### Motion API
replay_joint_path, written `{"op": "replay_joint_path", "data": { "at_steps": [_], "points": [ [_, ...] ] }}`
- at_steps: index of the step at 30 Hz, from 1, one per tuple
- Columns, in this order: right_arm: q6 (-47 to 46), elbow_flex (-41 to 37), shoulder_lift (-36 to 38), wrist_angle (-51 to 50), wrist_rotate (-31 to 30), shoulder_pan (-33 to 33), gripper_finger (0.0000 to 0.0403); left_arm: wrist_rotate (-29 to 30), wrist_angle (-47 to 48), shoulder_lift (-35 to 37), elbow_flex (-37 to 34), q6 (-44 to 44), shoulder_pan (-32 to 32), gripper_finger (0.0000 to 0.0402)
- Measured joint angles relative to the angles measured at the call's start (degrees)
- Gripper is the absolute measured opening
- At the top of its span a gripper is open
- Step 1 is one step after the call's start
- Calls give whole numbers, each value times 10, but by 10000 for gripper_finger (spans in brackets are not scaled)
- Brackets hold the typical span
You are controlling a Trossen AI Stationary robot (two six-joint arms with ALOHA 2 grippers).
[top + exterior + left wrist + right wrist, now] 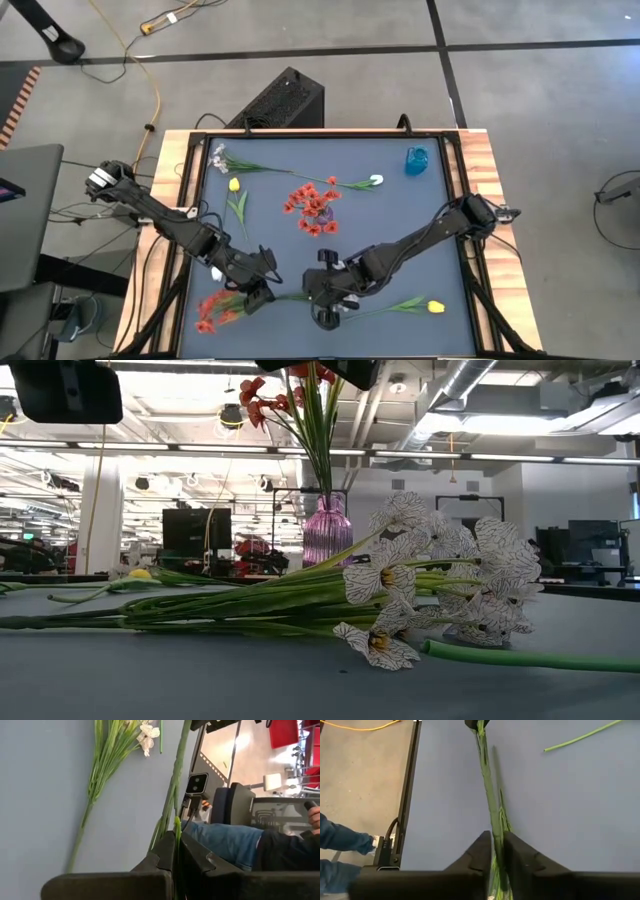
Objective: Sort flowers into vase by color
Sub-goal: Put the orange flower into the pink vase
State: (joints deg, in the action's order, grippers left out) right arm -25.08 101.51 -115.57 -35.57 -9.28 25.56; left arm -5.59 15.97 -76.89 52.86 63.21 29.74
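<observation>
A red-blossom bunch [215, 310] lies out past my left gripper [258, 292] near the table's near-left corner. Its green stem [288, 296] runs right to my right gripper [318, 292]. Both grippers are shut on this stem, a short way apart. A purple vase [318, 212] at mid-table holds red blossoms. A blue vase [416, 160] stands by the far right corner. A pale veined bunch [440, 580] lies flat close under my right gripper, its stems pointing left. Yellow tulips [435, 306] [234, 185], a white tulip [376, 180] and a white-lilac spray [220, 155] lie on the mat. My left gripper pinches the green stem [176, 827] between its two shut fingers [162, 852], which lie along the stem. From there the stem runs on toward my right gripper. My right gripper pinches the same stem [492, 820] between its shut fingers [482, 850], also lying along it. The stem stretches straight between the two grippers.
A person in jeans [235, 845] sits past the table's near edge. A black box [285, 100] stands behind the far edge. Wooden rails and black frame bars [190, 180] border the blue mat. The far right part of the mat is bare around the blue vase.
</observation>
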Motion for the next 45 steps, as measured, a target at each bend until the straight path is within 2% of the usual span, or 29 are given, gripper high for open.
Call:
{"op": "replay_joint_path", "data": {
  "at_steps": [5,9,18,22,26,31,35,37,40,45],
  "points": [
    [0,0,0,2,7,0,33,12,1,0,0,-23,0,1],
    [-3,0,0,10,40,0,33,14,-5,0,0,-53,2,17],
    [-18,0,1,13,123,1,33,6,-39,10,0,-163,4,113],
    [-22,0,1,9,133,1,33,17,-39,36,0,-211,-5,149],
    [5,-1,16,-2,129,2,33,78,-39,78,0,-260,-9,165],
    [47,-1,67,6,126,2,33,177,-38,152,-24,-309,-8,166],
    [113,-1,112,89,133,2,33,256,-58,214,-73,-321,-9,167],
    [147,-1,129,147,145,1,33,286,-110,243,-109,-321,-9,167],
    [170,0,142,223,137,-8,33,285,-248,268,-171,-331,-10,167],
    [145,0,135,344,52,-32,33,264,-569,259,-259,-400,7,167]
  ]
}}
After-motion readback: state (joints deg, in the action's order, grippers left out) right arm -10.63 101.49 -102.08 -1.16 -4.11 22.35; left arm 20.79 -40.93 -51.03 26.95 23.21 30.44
